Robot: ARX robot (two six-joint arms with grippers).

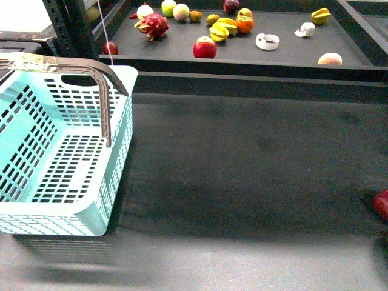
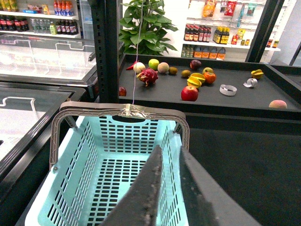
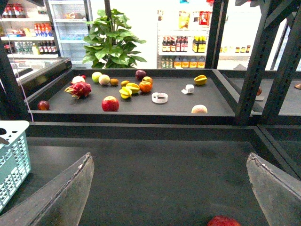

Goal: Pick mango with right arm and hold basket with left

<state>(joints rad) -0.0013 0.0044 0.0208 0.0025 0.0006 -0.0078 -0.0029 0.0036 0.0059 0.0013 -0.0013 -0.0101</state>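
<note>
The turquoise basket (image 1: 118, 130) stands at the left on the dark lower surface, its taped grey-brown handles (image 1: 104, 97) raised. My left gripper (image 2: 170, 149) is nearly shut and empty, in the air short of the basket. The mango (image 1: 330, 59), a pale yellow-orange oval, lies at the front right of the raised shelf; it also shows in the left wrist view (image 2: 277, 104) and the right wrist view (image 3: 199, 109). My right gripper (image 3: 169, 157) is open and empty over the lower surface, well short of the shelf. Neither arm shows in the front view.
The shelf (image 1: 242, 57) also holds a red apple (image 1: 205, 47), a dragon fruit (image 1: 153, 26), yellow star fruits (image 1: 219, 30), an orange (image 1: 245, 25), a white tape ring (image 1: 267, 41) and other fruits. A red fruit (image 1: 382, 203) lies on the lower surface at the far right. A raised lip fronts the shelf.
</note>
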